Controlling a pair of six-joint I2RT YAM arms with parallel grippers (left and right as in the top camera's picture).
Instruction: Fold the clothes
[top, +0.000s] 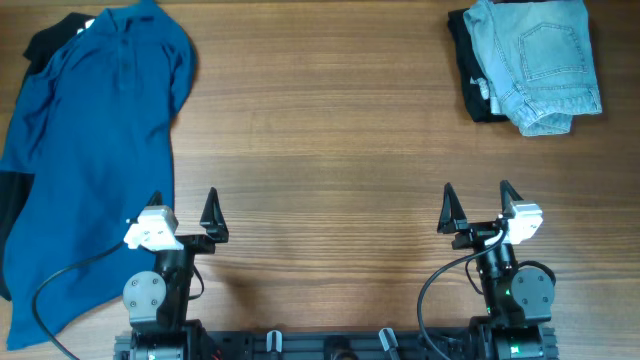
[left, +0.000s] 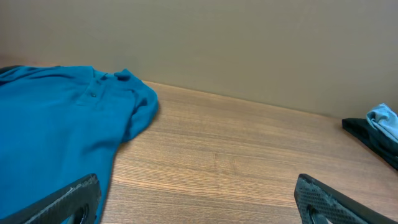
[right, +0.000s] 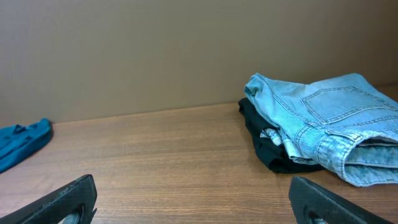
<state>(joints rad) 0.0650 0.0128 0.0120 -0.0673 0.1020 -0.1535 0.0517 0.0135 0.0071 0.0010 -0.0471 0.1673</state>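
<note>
A large deep-blue collared shirt (top: 90, 150) lies spread out along the table's left side; it also shows in the left wrist view (left: 56, 130), and a corner of it in the right wrist view (right: 22, 143). A black garment (top: 50, 40) lies under it at the far left. Folded pale denim jeans (top: 540, 60) sit on a folded black garment (top: 470, 80) at the far right, seen too in the right wrist view (right: 323, 124). My left gripper (top: 183, 212) is open and empty at the shirt's right edge. My right gripper (top: 478, 205) is open and empty near the front edge.
A bit of white cloth (top: 488, 92) peeks out between the jeans and the black garment. The wooden table (top: 320, 150) runs between the two piles. A plain wall (left: 249, 43) stands behind the table's far edge.
</note>
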